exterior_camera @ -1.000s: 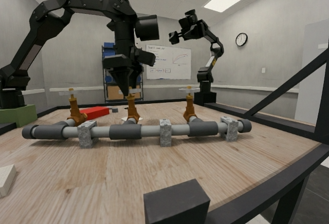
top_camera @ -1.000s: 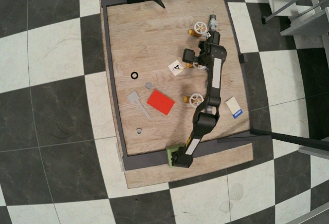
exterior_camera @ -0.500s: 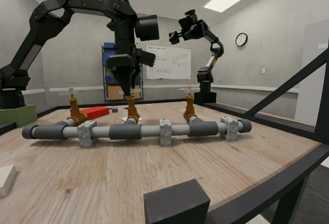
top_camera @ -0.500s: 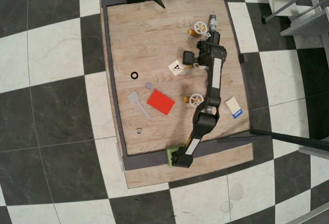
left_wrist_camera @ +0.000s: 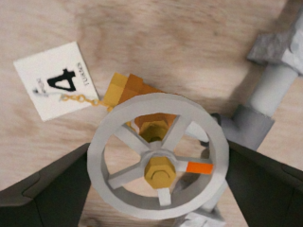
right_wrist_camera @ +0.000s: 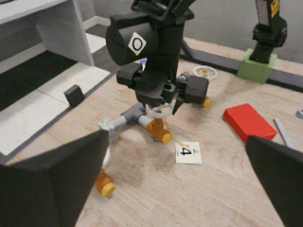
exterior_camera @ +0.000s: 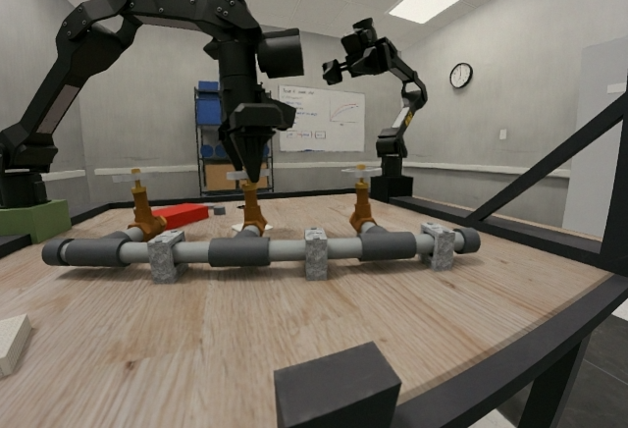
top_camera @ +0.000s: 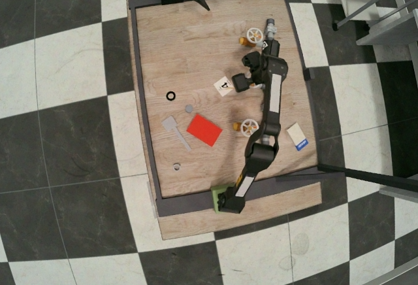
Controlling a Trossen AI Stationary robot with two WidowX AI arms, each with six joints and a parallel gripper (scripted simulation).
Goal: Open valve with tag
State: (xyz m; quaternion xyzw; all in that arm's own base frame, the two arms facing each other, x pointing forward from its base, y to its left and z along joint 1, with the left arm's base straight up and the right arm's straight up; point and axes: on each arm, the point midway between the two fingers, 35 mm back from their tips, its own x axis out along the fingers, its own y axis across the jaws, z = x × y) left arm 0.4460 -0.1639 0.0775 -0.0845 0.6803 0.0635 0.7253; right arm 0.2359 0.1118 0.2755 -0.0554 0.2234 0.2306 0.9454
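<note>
In the middle of the row, the tagged valve's white wheel lies level on an upright stem, its orange-marked spoke pointing towards one finger. The wheel sits between the left claw's fingers, which are clamped on opposite sides of its rim. Beyond the pipe, its chained "4" tag lies flat. Well apart, the right claw has its fingers spread.
</note>
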